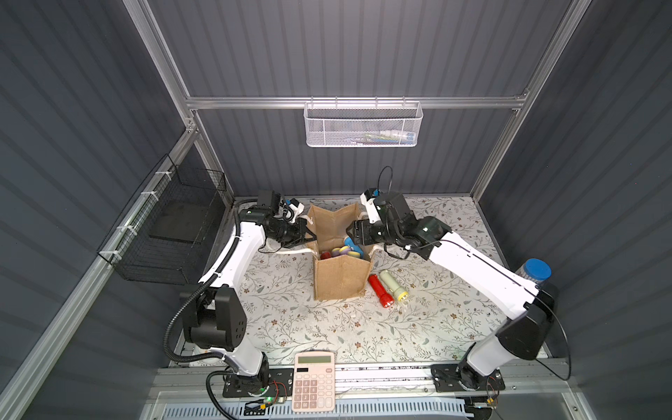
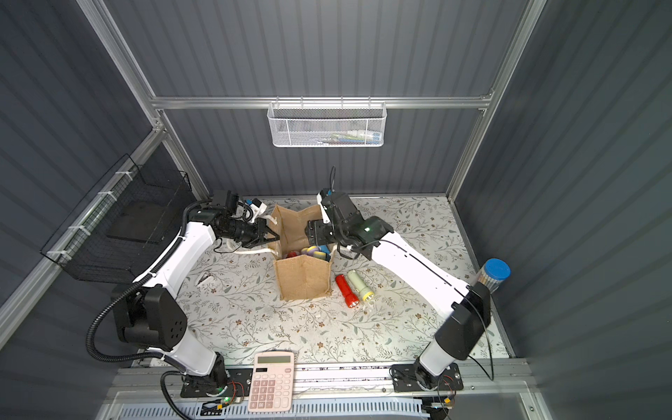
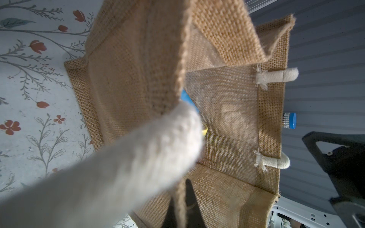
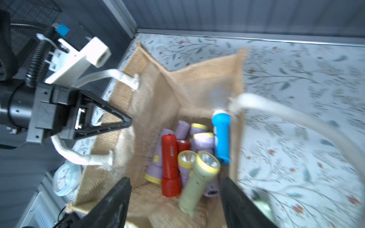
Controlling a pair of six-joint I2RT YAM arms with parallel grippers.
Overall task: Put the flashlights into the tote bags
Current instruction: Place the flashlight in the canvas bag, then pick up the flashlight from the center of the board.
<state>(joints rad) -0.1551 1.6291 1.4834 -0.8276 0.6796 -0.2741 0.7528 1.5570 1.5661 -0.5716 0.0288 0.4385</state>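
The tan jute tote bag (image 1: pixel 340 280) (image 2: pixel 303 278) stands open mid-table. My left gripper (image 1: pixel 312 238) (image 3: pixel 181 195) (image 4: pixel 129 120) is shut on its left rim, beside a white rope handle (image 3: pixel 138 158). My right gripper (image 1: pixel 351 232) (image 4: pixel 176 179) hangs open over the bag's mouth, with nothing between its fingers. Inside the bag lie several flashlights: a blue one (image 4: pixel 222 136), a red one (image 4: pixel 169 163), lilac ones (image 4: pixel 203 142) and a blurred pale green one (image 4: pixel 197 181). On the table to the right of the bag lie a red flashlight (image 1: pixel 380 291) (image 2: pixel 346 291) and a pale green flashlight (image 1: pixel 394 285) (image 2: pixel 360 285).
A pink calculator (image 1: pixel 313 382) lies at the front edge. A blue-capped clear tube (image 1: pixel 534 272) stands at the right, behind my right arm. A white mesh basket (image 1: pixel 363 125) hangs on the back wall and a black wire basket (image 1: pixel 171 232) on the left wall.
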